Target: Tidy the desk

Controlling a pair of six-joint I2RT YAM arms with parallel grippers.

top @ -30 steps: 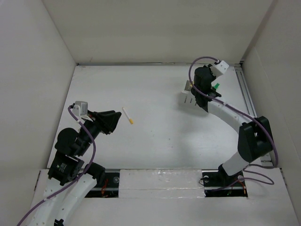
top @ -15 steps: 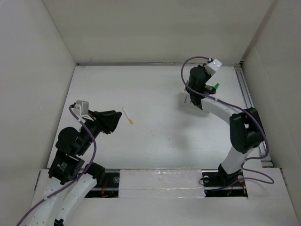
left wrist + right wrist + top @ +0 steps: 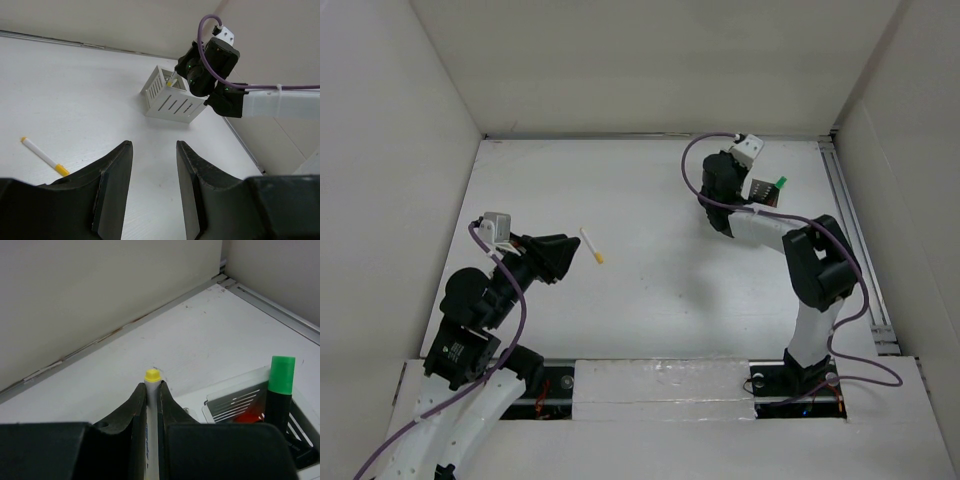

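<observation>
Top view: white tabletop [image 3: 660, 270] fills the walled enclosure, metal rail [image 3: 845, 200] along its right edge. Left claw [image 3: 572, 255] high over the left-centre area, tips toward a loose marker [image 3: 592, 246], white body with yellow cap, lying flat just beyond them, not touched. Right arm reaches to the far right; right claw [image 3: 718, 190] sits over a slotted box [image 3: 763, 190], which is mostly hidden under the wrist. A green-capped marker [image 3: 781, 183] shows at the box. Left wrist view: left claw [image 3: 154, 150] stands part open with nothing between its fingers. The loose marker [image 3: 44, 156] lies off to the left on the tabletop [image 3: 75, 90]. Far ahead, the slotted box [image 3: 172, 97] stands on the tabletop near the back wall, and the right claw [image 3: 182, 75] is at its top edge with a yellow tip showing there. Right wrist view: right claw [image 3: 151, 405] narrow, pinching a held marker [image 3: 152, 382] whose yellow cap pokes out past the fingertips. The slotted box [image 3: 235, 400] is just to the right, with the green-capped marker [image 3: 281, 385] upright inside. The rail [image 3: 270, 305] runs to the corner.
</observation>
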